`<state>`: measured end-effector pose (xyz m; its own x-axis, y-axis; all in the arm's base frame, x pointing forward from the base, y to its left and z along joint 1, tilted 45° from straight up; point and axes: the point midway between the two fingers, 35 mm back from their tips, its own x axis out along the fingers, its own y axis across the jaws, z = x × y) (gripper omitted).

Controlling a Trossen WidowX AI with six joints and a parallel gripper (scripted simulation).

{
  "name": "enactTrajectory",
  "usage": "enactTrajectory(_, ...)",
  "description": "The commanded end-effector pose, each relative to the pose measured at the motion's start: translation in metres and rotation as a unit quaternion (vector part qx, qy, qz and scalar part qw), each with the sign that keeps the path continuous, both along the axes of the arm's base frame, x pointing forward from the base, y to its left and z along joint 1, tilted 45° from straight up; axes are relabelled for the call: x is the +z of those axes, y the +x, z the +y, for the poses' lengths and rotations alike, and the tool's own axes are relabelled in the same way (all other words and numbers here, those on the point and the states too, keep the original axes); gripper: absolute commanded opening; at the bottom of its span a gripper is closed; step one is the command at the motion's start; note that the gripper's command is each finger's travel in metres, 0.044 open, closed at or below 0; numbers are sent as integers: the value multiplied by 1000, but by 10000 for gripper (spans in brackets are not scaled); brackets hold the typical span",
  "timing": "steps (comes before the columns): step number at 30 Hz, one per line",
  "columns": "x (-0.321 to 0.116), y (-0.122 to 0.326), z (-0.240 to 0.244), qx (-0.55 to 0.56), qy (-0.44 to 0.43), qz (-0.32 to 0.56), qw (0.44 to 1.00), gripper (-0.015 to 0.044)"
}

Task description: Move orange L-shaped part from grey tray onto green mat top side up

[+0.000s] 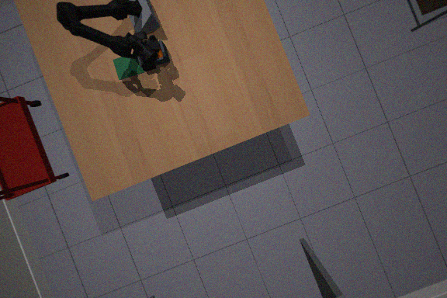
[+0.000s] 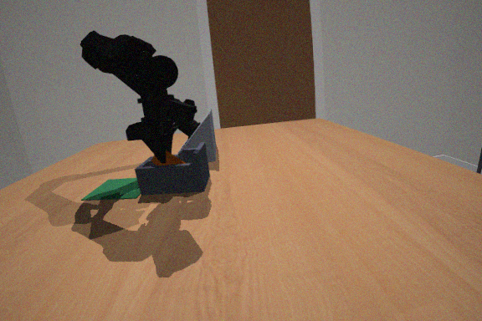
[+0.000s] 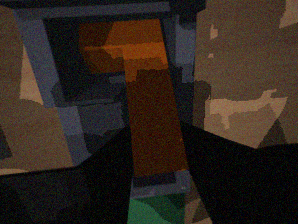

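Observation:
The orange L-shaped part [image 1: 160, 54] [image 2: 173, 160] [image 3: 150, 90] is tipped in the pocket of the grey tray [image 2: 171, 181] [image 3: 35, 55]. Its L-shaped end is low in the pocket, at the top of the wrist view, and its straight end is raised above the rim. My gripper [image 2: 163, 160] [image 3: 153, 129] is over the tray, pointing down. Its black fingers lie against both sides of the raised end, with no gap visible. The green mat [image 1: 121, 65] [image 2: 112, 186] [image 3: 142, 212] lies beside the tray, past the raised end. The arm hides much of the tray from above.
A grey slanted panel [image 1: 140, 5] [image 2: 205, 137] stands close behind the tray, near the arm's base. The tray's walls [image 3: 185, 45] rise around the pocket. The arm's shadow falls across the mat and the wooden table [image 1: 213, 79] [image 2: 314, 231].

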<state>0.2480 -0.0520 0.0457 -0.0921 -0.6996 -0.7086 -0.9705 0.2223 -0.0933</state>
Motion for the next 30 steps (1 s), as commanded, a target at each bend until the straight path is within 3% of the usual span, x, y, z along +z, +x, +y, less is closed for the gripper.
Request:
enactTrajectory(1, 0, 0, 0, -1, 0, -1, 1000, 102)
enactTrajectory(5, 0, 0, 0, -1, 0, -1, 1000, 0)
enactTrajectory(30, 21, 2, 21, 1, -1, 2, 1000, 0)
